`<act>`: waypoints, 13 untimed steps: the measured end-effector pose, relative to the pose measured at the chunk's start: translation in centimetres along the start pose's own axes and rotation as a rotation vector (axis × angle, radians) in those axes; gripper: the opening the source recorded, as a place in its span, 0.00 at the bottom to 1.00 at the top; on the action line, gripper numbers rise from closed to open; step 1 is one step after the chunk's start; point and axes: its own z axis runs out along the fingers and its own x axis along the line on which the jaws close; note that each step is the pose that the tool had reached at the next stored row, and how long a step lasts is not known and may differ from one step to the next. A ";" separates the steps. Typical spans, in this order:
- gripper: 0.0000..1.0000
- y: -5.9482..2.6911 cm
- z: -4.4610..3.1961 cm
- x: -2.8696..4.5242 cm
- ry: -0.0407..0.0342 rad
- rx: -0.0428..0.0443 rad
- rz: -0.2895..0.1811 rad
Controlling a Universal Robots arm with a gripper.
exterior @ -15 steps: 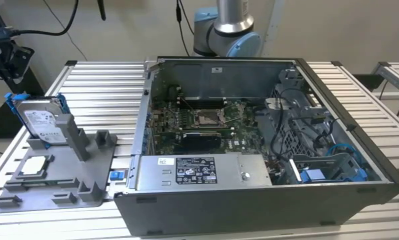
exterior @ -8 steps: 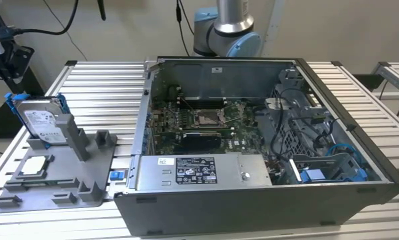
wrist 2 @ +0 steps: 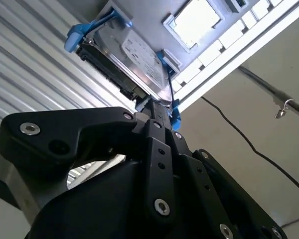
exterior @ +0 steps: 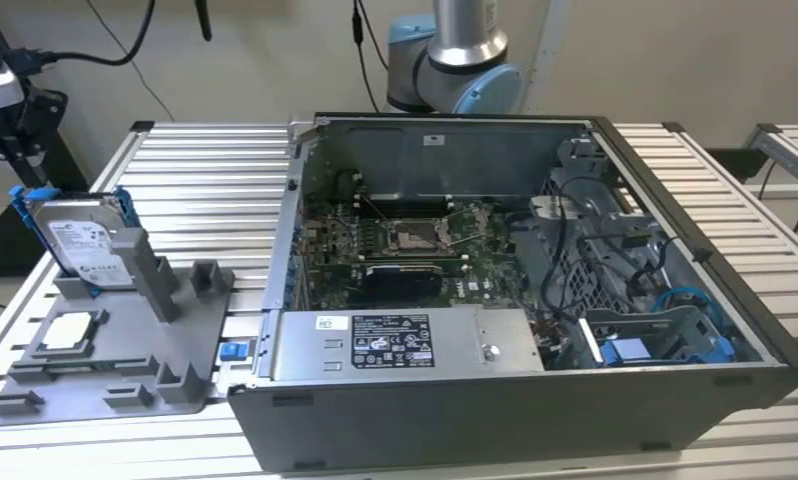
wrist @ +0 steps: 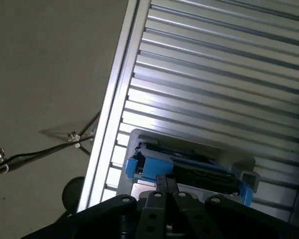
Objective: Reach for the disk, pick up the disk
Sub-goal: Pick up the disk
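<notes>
Gripper [wrist 2: 153, 104] sits closest to the lens in both wrist views. Its black fingers [wrist: 162, 185] are pressed together with nothing between them, tips right at the disk's [wrist 2: 134, 55] edge; can't tell whether they touch it. In the exterior view the gripper hangs at the far left, just above the disk. The disk stands on edge, tilted back a little, in a slot at the far left corner of the grey fixture [exterior: 186, 340], label facing the near side and blue bracket [exterior: 23, 195] wrapping its edges. A small square chip [exterior: 66, 333] lies flat in a pocket of the fixture, nearer than the disk. The fixture rests on the slatted table [exterior: 199, 190], left of the open PC case [exterior: 506, 420]. The arm's base [exterior: 459, 60] is behind the case, at the far side.
</notes>
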 end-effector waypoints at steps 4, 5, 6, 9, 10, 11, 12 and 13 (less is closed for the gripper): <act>0.00 -0.01 0.00 0.00 0.0028 0.0001 -0.074; 0.00 0.00 0.00 0.00 0.0035 0.0001 -0.092; 0.00 0.00 -0.01 0.00 0.0042 0.0001 -0.110; 0.00 0.00 0.00 0.00 0.0062 0.0001 -0.165; 0.00 0.00 0.00 0.00 0.0069 0.0001 -0.183; 0.00 0.00 -0.01 0.00 0.0076 0.0002 -0.202; 0.00 0.00 0.00 0.00 0.0082 0.0001 -0.220; 0.00 -0.01 -0.01 0.00 0.0088 0.0002 -0.237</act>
